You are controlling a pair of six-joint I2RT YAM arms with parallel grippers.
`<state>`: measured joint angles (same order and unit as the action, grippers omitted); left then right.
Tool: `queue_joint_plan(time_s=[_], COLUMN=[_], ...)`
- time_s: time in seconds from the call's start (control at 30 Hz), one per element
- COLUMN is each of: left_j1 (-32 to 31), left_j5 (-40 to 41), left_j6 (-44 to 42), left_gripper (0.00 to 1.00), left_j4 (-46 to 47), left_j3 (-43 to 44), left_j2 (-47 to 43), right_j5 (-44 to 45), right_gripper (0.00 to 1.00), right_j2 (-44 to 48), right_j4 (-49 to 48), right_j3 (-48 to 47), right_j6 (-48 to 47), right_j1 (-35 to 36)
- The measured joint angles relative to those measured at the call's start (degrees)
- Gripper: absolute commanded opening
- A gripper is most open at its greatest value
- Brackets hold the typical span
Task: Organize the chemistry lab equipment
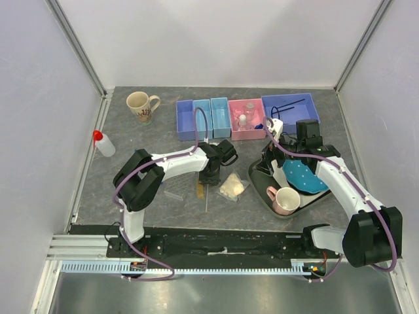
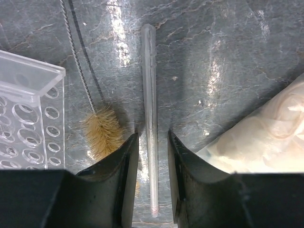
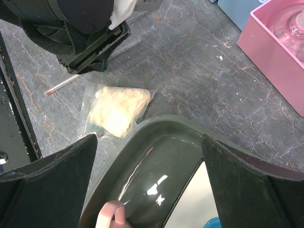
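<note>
- Top view: the left gripper (image 1: 211, 175) is low over the middle of the bench (image 1: 157, 140), between the clear rack (image 1: 175, 191) and the whitish bag (image 1: 232, 186).
- Left wrist: its jaws are partly parted, straddling a thin glass tube (image 2: 149, 95) without touching it. A test-tube brush (image 2: 102, 130) lies just beside.
- Right wrist: the right gripper (image 3: 149, 137) is spread wide and empty above the rim of the dark tray (image 3: 156, 122).

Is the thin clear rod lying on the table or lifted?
Lying on the table. The thin clear rod rests flat between the left gripper's open fingers, a gap on each side.
</note>
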<state>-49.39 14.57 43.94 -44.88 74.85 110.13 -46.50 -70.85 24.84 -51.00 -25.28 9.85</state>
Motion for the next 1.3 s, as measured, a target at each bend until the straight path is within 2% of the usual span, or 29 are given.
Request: queue_joint_plan(time_s=[0.1,0.13,0.3,0.63,0.97,1.3], left_j1=[0.00,0.00,-0.13,-0.26,-0.24,1.79], left_j5=[0.09,0.09,0.11,0.13,-0.07,-1.14], left_j6=[0.00,0.00,0.04,-0.02,-1.60,-6.05], left_gripper=[0.36,0.28,0.15,0.02,0.02,0.02], left_j4=[-0.04,-0.02,0.22,0.92,2.99,3.30], left_j3=[0.11,0.11,0.11,0.09,0.76,7.04], left_j2=[0.11,0.11,0.11,0.04,-1.66,-2.10], right_j5=[-0.07,-0.09,-0.17,-0.17,-0.15,0.90], right_gripper=[0.98,0.98,0.98,0.98,0.98,0.98], right_j2=[0.00,0.00,0.00,0.02,0.44,0.57], right_j4=[0.02,0.02,0.00,0.02,0.02,0.02], right_j3=[0.00,0.00,0.00,0.00,0.00,0.00], right_j6=[-0.02,-0.02,-0.02,-0.07,-0.13,-0.26], right_j1=[0.00,0.00,0.00,0.00,0.00,0.00])
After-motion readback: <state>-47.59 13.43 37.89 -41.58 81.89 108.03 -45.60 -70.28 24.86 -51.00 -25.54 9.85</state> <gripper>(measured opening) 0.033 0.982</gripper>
